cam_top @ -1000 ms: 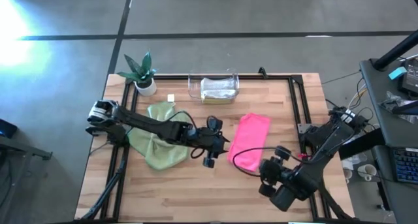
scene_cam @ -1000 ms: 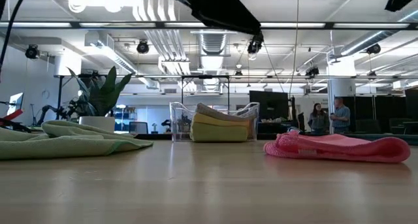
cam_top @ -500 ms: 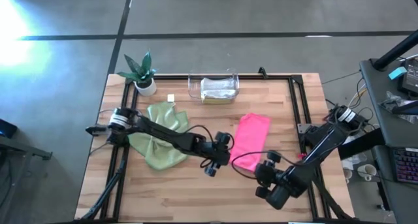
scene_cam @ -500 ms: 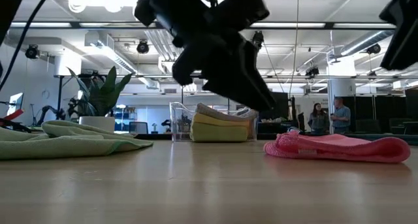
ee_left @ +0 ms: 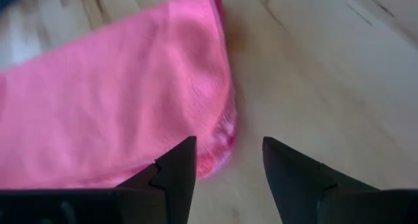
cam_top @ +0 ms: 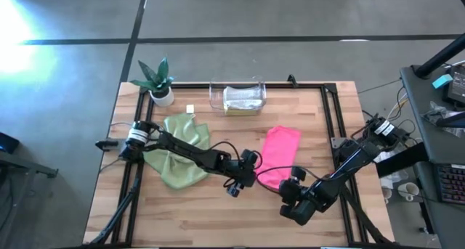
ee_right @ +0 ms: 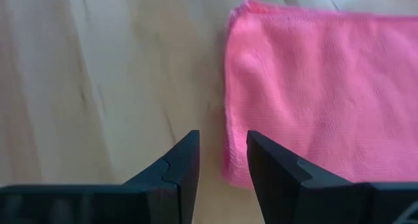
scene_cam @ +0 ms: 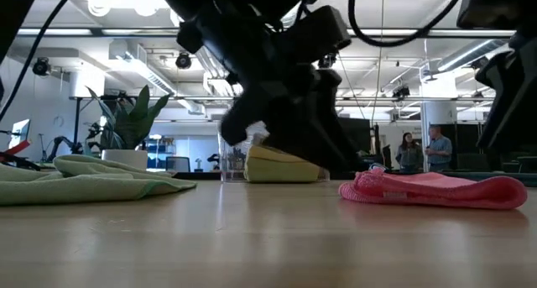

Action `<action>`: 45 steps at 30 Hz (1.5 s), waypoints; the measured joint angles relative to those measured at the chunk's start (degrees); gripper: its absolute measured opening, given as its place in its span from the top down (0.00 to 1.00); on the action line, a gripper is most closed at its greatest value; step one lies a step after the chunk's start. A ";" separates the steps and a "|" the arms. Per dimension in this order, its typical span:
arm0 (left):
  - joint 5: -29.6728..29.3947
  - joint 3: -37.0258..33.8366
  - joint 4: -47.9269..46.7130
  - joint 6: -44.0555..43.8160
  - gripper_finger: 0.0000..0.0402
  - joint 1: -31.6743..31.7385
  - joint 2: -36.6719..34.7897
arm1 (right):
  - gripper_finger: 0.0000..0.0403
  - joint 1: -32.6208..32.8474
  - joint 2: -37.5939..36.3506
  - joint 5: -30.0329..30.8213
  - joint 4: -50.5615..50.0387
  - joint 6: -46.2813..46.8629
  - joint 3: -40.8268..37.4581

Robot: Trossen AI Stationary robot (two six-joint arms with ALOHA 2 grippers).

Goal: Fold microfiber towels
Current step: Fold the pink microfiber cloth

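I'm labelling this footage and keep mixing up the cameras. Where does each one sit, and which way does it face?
High view: above the table, looking straight down; both arms show, left gripper and right gripper at the hot pink towel.
Low view: at table-top height, looking level into the room; dark arm parts hang in from above.
Left wrist view: on the left arm, facing the pink towel's corner past its own open fingers.
Right wrist view: on the right arm, facing the towel's edge past its open fingers.
Shared: all four show the pink towel.

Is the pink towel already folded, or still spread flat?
Folded. The pink towel lies as a narrow strip, not a square, and the low view shows doubled layers with a rounded edge. Both open grippers hover at its near end.
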 joint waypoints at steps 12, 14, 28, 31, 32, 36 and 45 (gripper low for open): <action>-5.33 0.38 3.78 1.37 0.60 0.06 4.64 | 0.71 -0.61 0.00 -1.04 2.03 0.93 -2.96; -5.35 0.23 4.79 1.50 0.60 0.19 4.64 | 0.71 -0.87 0.04 -1.06 2.88 0.96 -3.49; -3.14 0.11 6.63 5.52 0.61 0.85 5.03 | 0.71 -1.91 0.23 -8.00 5.51 0.73 -5.12; -2.95 0.11 6.60 5.52 0.66 0.83 5.03 | 0.71 -2.74 1.49 -7.79 5.37 -0.02 -5.27; -2.90 0.11 6.56 5.52 0.68 0.83 5.03 | 0.71 -3.22 2.23 -7.65 5.49 -0.14 -5.26; -2.16 0.09 6.49 5.50 0.81 0.83 5.03 | 0.71 -4.34 4.86 -8.02 6.09 0.23 -5.02; -0.02 0.09 6.50 5.34 0.98 0.81 5.03 | 0.81 -4.71 6.41 -8.74 6.55 2.75 -4.65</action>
